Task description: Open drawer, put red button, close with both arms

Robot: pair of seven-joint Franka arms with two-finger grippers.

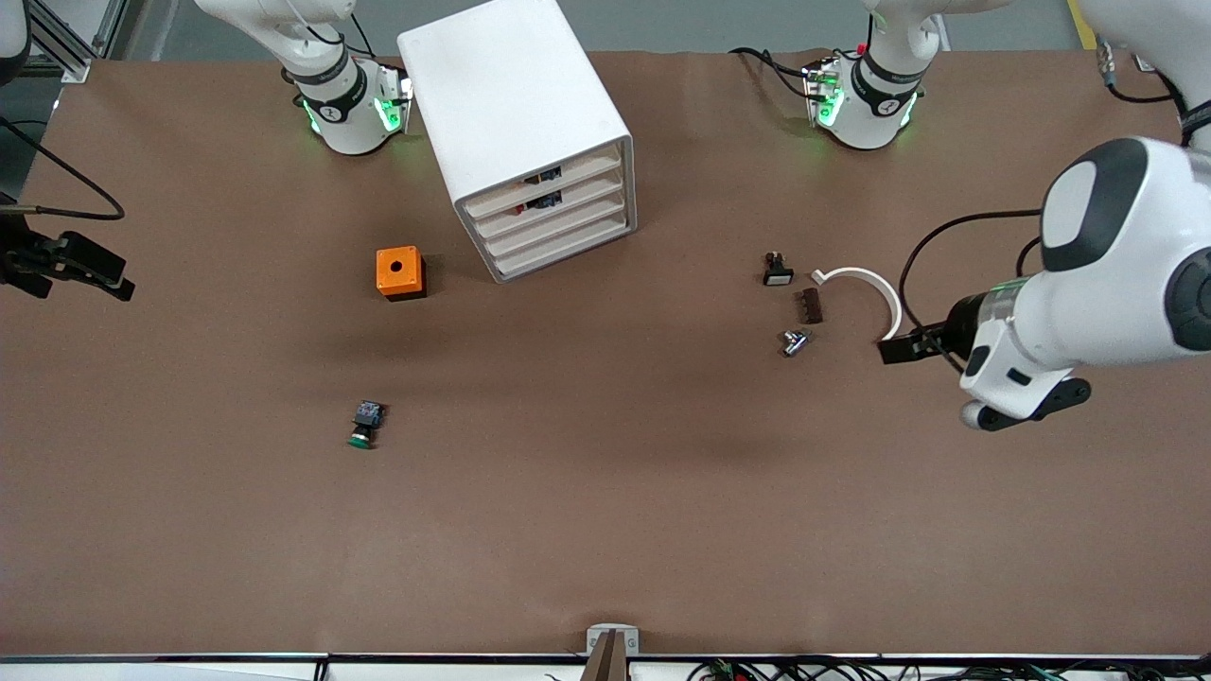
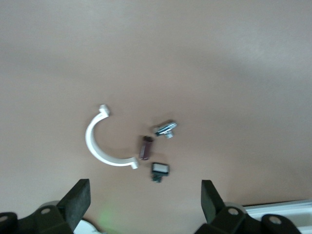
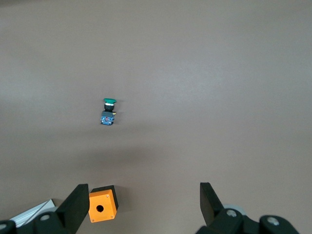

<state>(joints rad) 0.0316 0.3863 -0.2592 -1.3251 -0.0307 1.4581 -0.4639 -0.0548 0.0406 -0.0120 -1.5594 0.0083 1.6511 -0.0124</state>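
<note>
Cabinet [image 1: 516, 113], white, stands at the robots' edge of the table, fronts turned toward the camera. All four drawers look pushed in.

Second drawer [image 1: 558, 206]: a dark lump sits in the slot over its front. A red speck beside it may be the red button [image 1: 518, 210], but it is too small to be sure. The top drawer shows a similar dark lump.

Left gripper [image 1: 885, 350]: fingers apart, holding nothing, over the table by the white half-ring clamp [image 1: 856, 282], well apart from the cabinet.

Right gripper [image 3: 141, 204]: fingers apart, empty, waiting over the right arm's end of the table.

Loose items:
- orange box [image 1: 399, 271] beside the cabinet
- green button [image 1: 365, 425] nearer the camera
- black switch [image 1: 777, 271], brown strip [image 1: 811, 305] and bolt [image 1: 795, 342] by the clamp
</note>
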